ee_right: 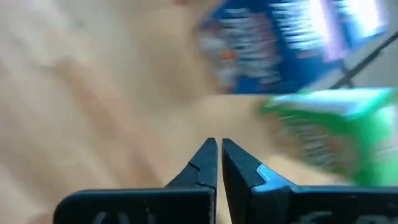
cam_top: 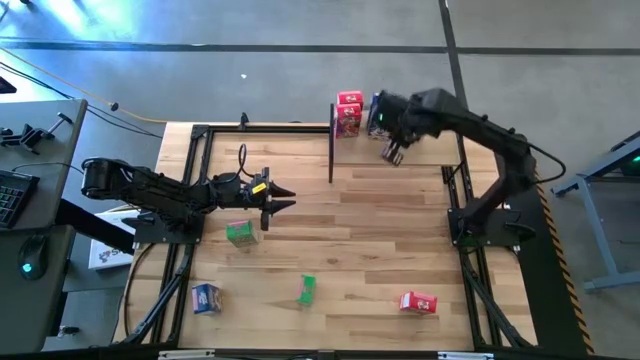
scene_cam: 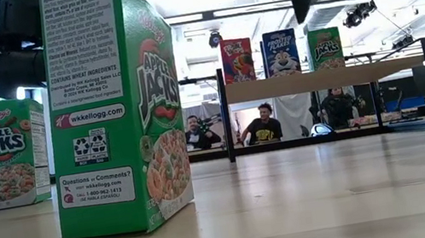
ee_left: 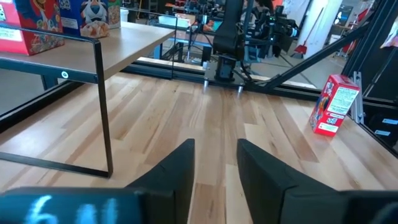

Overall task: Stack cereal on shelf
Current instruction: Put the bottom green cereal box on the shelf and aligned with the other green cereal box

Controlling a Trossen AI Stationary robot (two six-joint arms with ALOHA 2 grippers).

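plank tabletop (cam_top: 370,230) runs wide and bare between us and the shelf (scene_cam: 318,80), where three boxes stand.
nearest, four boxes wait: green (cam_top: 239,233), green (cam_top: 307,290), blue (cam_top: 206,297), red (cam_top: 418,302). our left gripper (cam_top: 280,199), fingers apart and empty, should drop squarely over the green one beside it. farther off, right gripper (cam_top: 392,153), nearly closed and empty, hangs by the shelf; mind its posts.

Right gripper (ee_right: 219,163) fingers nearly closed, thin gap, empty; beyond tips a blurred blue cereal box (ee_right: 280,43) and green cereal box (ee_right: 336,130) on light wood board (ee_right: 93,93)
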